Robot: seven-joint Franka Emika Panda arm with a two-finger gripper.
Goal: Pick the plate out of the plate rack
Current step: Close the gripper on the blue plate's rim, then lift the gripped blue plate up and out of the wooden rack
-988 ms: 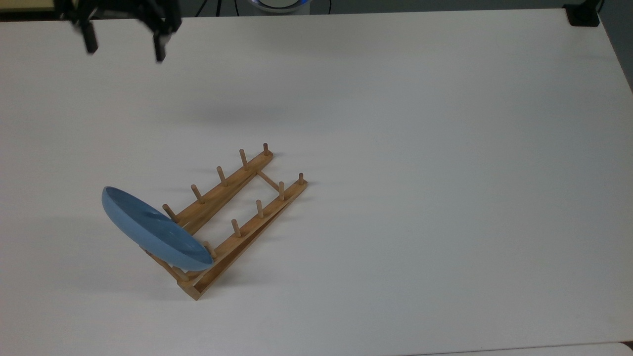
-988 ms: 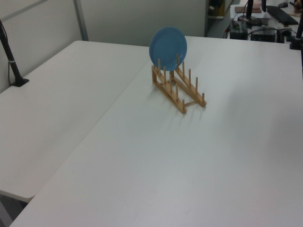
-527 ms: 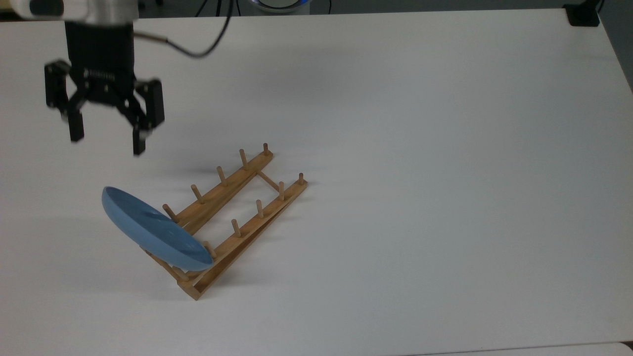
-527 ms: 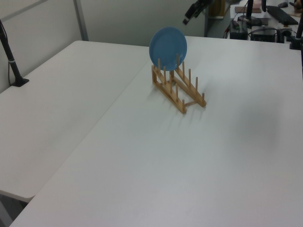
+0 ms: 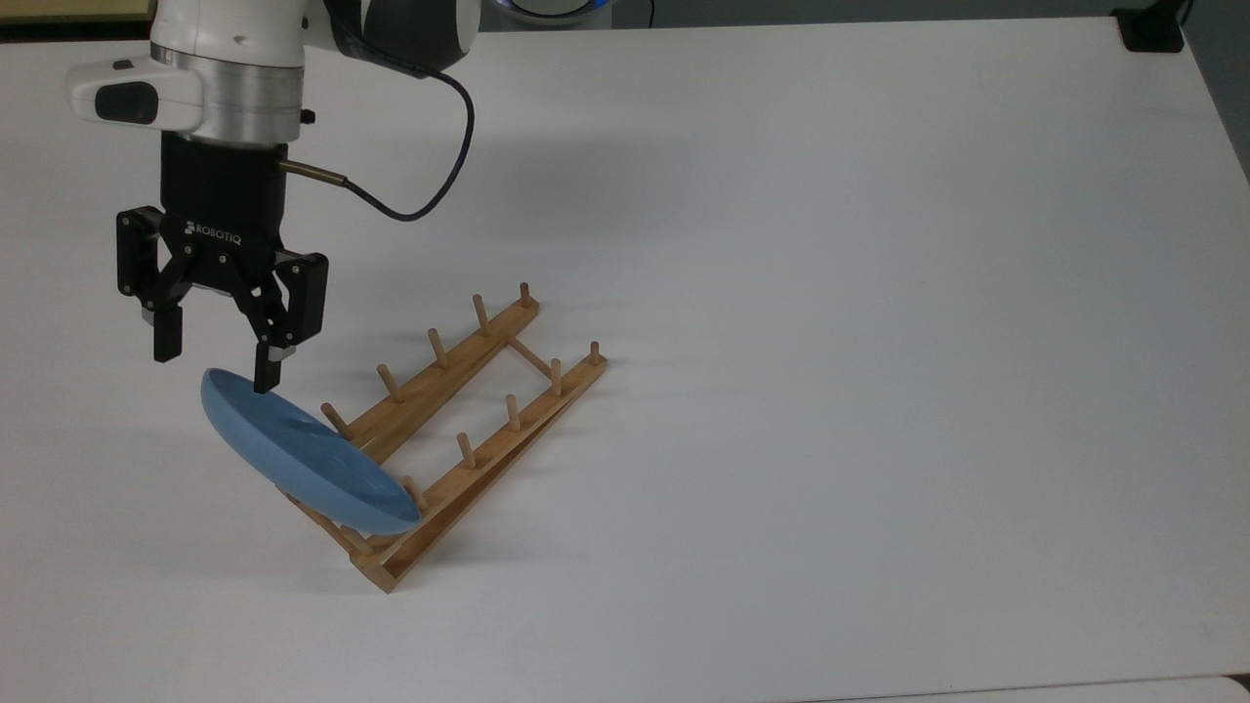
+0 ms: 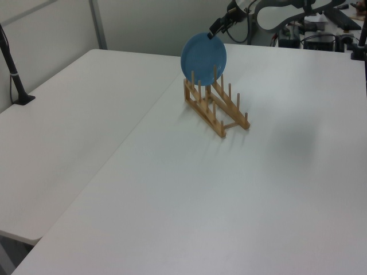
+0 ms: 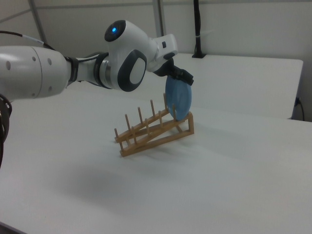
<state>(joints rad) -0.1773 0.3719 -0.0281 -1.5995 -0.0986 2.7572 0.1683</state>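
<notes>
The plate point(image 5: 303, 459) stands on edge at one end of the rack point(image 5: 459, 430), leaning between the end pegs; in the top view that end is the lower left, and in the left view the plate point(image 6: 203, 58) rises well above the rack point(image 6: 215, 106). The gripper point(image 5: 215, 361) hangs just above the plate's upper rim with its fingers spread apart and holding nothing; in the top view one fingertip overlaps the rim's top edge, the other sits to the top view's left of it, though whether either touches cannot be told. In the right view the gripper point(image 7: 184, 78) sits at the top of the plate point(image 7: 178, 100), with the white arm point(image 7: 73, 68) reaching in from the right view's left. The other pegs of the rack point(image 7: 153, 129) stand bare. The white table point(image 5: 830, 342) around the rack is open; a cable point(image 5: 420, 186) loops from the wrist, and a dark mount point(image 5: 1152, 29) sits at the table's far corner, well apart.
</notes>
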